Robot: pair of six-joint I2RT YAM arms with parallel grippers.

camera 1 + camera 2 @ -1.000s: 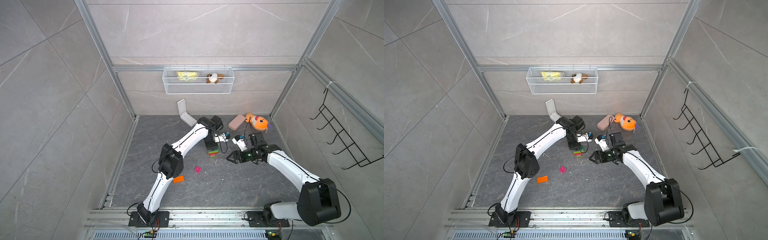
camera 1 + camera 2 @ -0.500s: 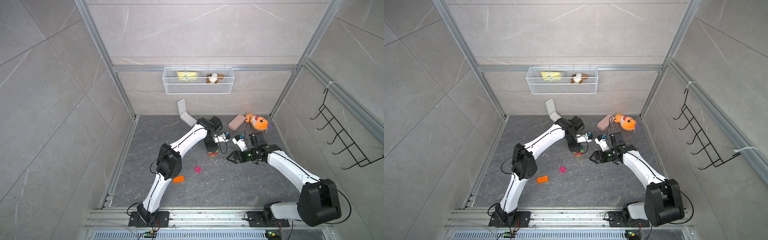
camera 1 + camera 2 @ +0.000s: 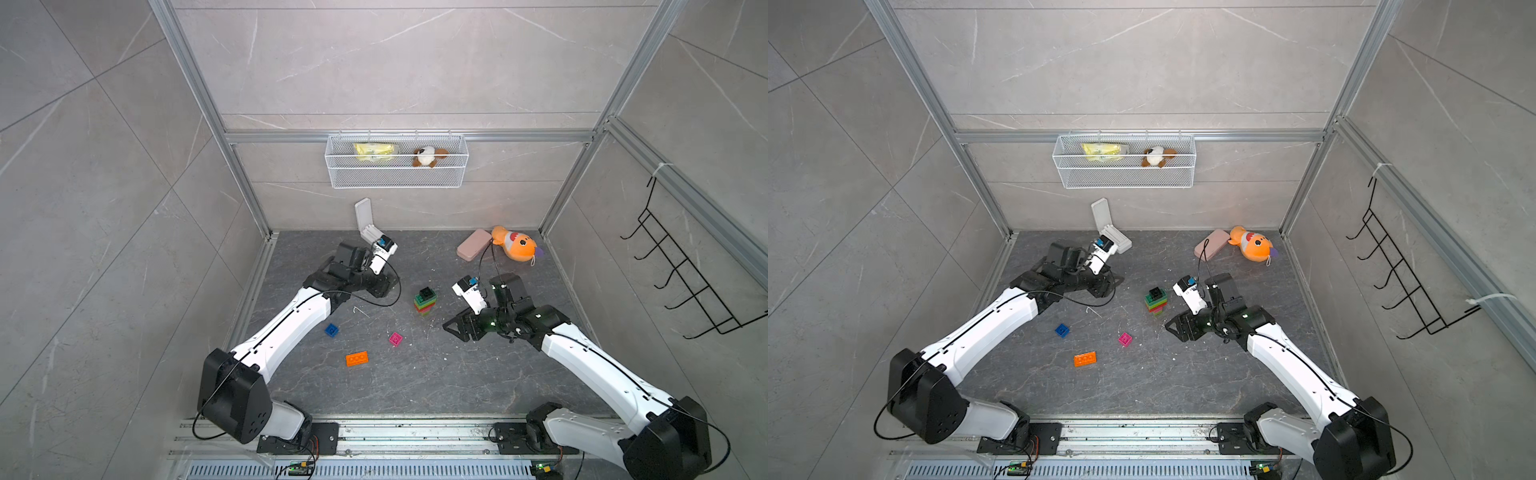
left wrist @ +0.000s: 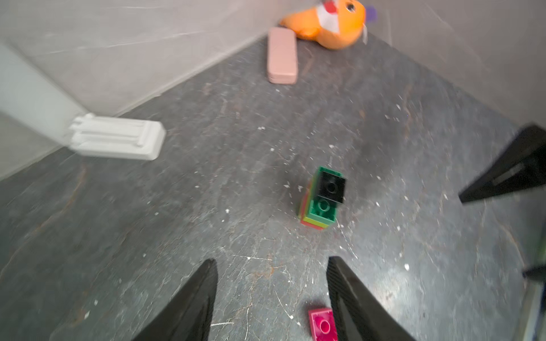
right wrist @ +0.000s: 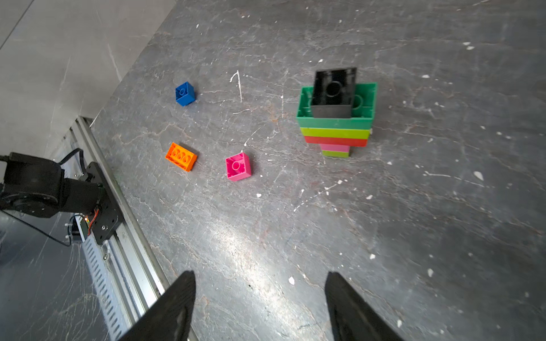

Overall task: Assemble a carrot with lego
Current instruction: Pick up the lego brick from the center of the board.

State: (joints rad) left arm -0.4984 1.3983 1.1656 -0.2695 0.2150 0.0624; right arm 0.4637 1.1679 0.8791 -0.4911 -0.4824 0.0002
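Observation:
The carrot (image 3: 424, 300) (image 3: 1155, 300) stands on the grey floor as a striped stack: a black brick on top, then dark green, lime, red, pink and lime (image 5: 336, 118) (image 4: 323, 197). My left gripper (image 3: 384, 287) (image 4: 271, 259) is open and empty, well to the left of the stack. My right gripper (image 3: 451, 328) (image 5: 260, 274) hangs open and empty just right of the stack, towards the front. Loose lego lies to the front left: a blue brick (image 3: 331, 330) (image 5: 185, 93), a pink brick (image 3: 395, 339) (image 4: 323, 324) and an orange oblong brick (image 3: 357, 358) (image 5: 180, 156).
A white hinged case (image 3: 368, 224) stands open at the back wall, close behind the left wrist. A pink oblong case (image 3: 473, 244) and an orange plush fish (image 3: 513, 248) lie at the back right. A wire basket (image 3: 397, 166) hangs on the back wall, a black hook rack (image 3: 673, 274) on the right wall.
My left gripper has opened and pulled back to the left, off the stack. The black brick now sits on top. The right arm has moved a little too.

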